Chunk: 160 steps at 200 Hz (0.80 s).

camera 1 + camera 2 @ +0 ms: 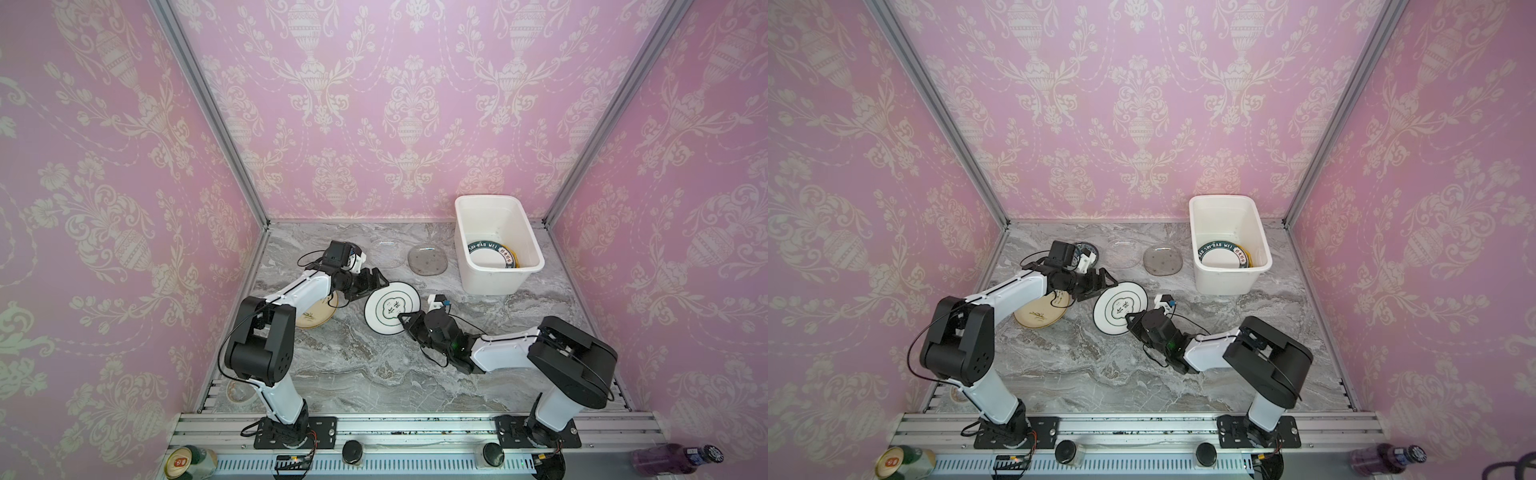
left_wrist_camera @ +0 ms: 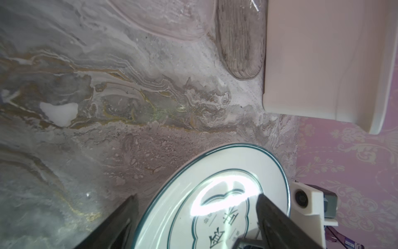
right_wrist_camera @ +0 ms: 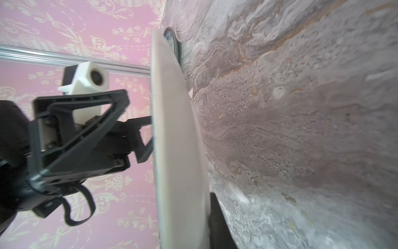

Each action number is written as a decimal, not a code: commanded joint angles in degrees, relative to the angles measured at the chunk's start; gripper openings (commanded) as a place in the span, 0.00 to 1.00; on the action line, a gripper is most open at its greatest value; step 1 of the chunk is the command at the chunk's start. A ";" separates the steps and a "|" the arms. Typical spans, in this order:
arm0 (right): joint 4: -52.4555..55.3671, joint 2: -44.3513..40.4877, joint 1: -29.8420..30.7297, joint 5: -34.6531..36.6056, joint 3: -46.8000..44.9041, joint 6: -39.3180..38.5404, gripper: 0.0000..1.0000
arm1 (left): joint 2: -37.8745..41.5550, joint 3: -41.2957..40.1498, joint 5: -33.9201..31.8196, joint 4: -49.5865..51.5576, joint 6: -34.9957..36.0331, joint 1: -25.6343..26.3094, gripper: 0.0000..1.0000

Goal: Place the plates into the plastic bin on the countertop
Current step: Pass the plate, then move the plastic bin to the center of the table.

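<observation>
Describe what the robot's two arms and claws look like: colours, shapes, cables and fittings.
Both the left arm and right arm have glossy white shell links joined by bulky black rounded joints, with black cables looping alongside. The left claw and right claw are black, with angular open-frame fingers. Each wrist carries a small white boxy camera mount.

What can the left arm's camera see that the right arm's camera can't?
Only the left wrist view shows the white plate's top with its green writing, the bin's side and a smoky glass plate. Only the right wrist view shows the plate's plain underside, a blue-green plate behind it and a silver rail. Both show the white plate, the open left gripper at its edge, the marble countertop and pink wallpaper.
</observation>
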<state>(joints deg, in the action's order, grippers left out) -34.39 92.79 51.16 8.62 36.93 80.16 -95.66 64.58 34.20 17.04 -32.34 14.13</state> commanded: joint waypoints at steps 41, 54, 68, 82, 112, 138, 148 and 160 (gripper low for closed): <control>45.50 -22.57 -3.71 0.83 9.49 -18.23 0.00 | 11.30 4.34 -12.77 -5.40 -12.63 1.33 0.88; 52.01 -26.65 -5.73 0.30 11.27 -21.50 0.00 | 11.63 7.14 -13.22 -4.19 -12.75 2.08 0.88; 58.89 -30.45 -8.81 -0.79 13.96 -25.70 0.00 | 10.97 11.06 -13.20 -1.88 -12.56 3.24 0.88; 64.47 -33.19 -13.32 -3.00 17.39 -30.00 0.00 | 9.33 15.37 -12.78 1.26 -11.94 4.91 0.88; 73.45 -34.25 -25.79 -10.76 27.81 -39.32 0.00 | 5.78 22.78 -12.84 6.79 -9.84 8.93 0.88; 78.80 -30.28 -34.81 -17.19 39.64 -46.92 0.00 | 1.55 29.22 -13.61 11.80 -7.01 13.09 0.88; 80.00 -28.36 -37.41 -18.59 43.02 -49.10 0.00 | -0.20 31.37 -13.65 13.02 -6.76 14.30 0.88; 80.12 -26.49 -40.31 -19.93 45.91 -50.63 0.00 | -1.91 33.25 -13.89 13.86 -6.96 15.48 0.87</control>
<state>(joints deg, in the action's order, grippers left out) 41.30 63.00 14.96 -4.78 77.17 38.17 -93.93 93.95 21.85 24.29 -41.58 27.38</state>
